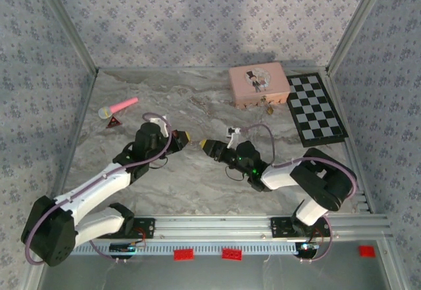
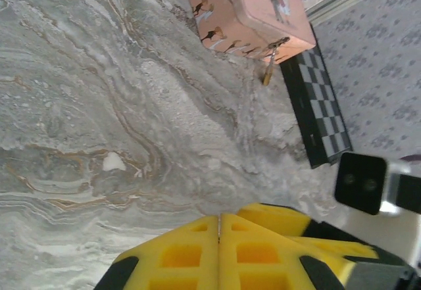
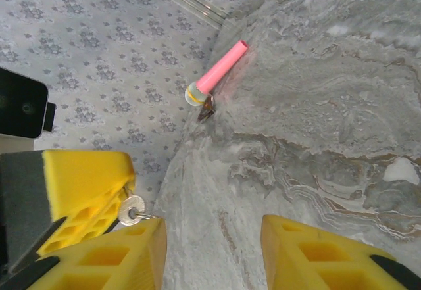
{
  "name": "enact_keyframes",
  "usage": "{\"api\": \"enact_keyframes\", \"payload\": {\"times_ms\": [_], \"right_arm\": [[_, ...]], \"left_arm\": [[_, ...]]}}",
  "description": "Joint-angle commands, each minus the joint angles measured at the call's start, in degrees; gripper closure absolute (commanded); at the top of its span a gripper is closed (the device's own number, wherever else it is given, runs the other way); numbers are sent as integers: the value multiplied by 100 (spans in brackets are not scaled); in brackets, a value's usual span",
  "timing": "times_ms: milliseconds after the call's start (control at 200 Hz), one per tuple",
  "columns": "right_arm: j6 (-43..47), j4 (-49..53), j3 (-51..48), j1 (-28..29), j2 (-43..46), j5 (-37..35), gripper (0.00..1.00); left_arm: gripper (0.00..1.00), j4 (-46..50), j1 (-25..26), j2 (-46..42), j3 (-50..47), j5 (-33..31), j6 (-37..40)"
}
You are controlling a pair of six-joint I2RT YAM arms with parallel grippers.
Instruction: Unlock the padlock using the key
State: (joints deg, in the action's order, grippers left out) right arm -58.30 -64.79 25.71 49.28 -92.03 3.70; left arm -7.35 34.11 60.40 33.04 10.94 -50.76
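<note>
The small brass padlock (image 1: 269,109) hangs at the front latch of the pink tin box (image 1: 258,83); the left wrist view has it (image 2: 268,73) far ahead of me. My left gripper (image 1: 189,139) is shut on the key, a thin metal edge between its yellow pads (image 2: 197,250). In the right wrist view the key's silver head (image 3: 132,209) with a wire ring sticks out of those left fingers (image 3: 85,185). My right gripper (image 1: 209,145) faces the left one tip to tip. It is open (image 3: 214,250), with its left finger right beside the key head.
A black-and-white checkerboard (image 1: 316,109) lies at the right of the pink box. A pink toy microphone (image 1: 118,108) and a small red triangle (image 1: 114,123) lie at the back left. Patterned walls enclose the marbled table (image 1: 197,191).
</note>
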Motion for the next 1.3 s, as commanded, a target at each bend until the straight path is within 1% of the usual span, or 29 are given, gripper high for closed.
{"api": "enact_keyframes", "payload": {"times_ms": [0, 75, 220, 325, 385, 510, 550, 600, 684, 864, 929, 994, 1104, 1299], "right_arm": [[-313, -705, -63, -63, -131, 288, 51], [-373, -820, -170, -67, -131, 341, 48], [-561, -1329, -447, -133, -133, 292, 47], [-759, -1430, -573, -402, -49, 390, 46], [-830, -1471, -605, -523, 6, 549, 46], [-895, -1437, -583, -603, 159, 774, 46], [-943, -1342, -553, -612, 236, 827, 44], [-953, -1178, -541, -606, 357, 852, 44], [-805, -919, -532, -584, 601, 871, 40], [-365, -269, -400, -595, 1012, 1146, 37], [-256, -176, -354, -617, 1063, 1258, 36], [-172, -126, -295, -725, 1094, 1535, 35], [-126, -108, -231, -934, 1141, 1905, 35], [-178, -7, -84, -923, 1097, 1950, 36]], "left_arm": [[100, -316, 99, -70, -89, 163, -544], [100, -533, 322, 27, -53, 108, -647], [100, -919, 753, 159, -25, -308, -794], [100, -1265, 873, 178, -181, -740, -916], [100, -1613, 891, 253, -305, -819, -1039], [100, -2022, 902, 414, -351, -754, -1179], [100, -2074, 913, 424, -355, -745, -1190], [100, -2163, 923, 407, -391, -742, -1182], [100, -2347, 928, 376, -488, -743, -1177], [100, -2471, 926, 470, -422, -633, -1200], [100, -2628, 939, 518, -452, -581, -1365], [100, -2882, 939, 566, -487, -470, -1524], [100, -2796, 960, 569, -410, -388, -1555], [100, -3075, 985, 650, -419, -389, -1693]]}}
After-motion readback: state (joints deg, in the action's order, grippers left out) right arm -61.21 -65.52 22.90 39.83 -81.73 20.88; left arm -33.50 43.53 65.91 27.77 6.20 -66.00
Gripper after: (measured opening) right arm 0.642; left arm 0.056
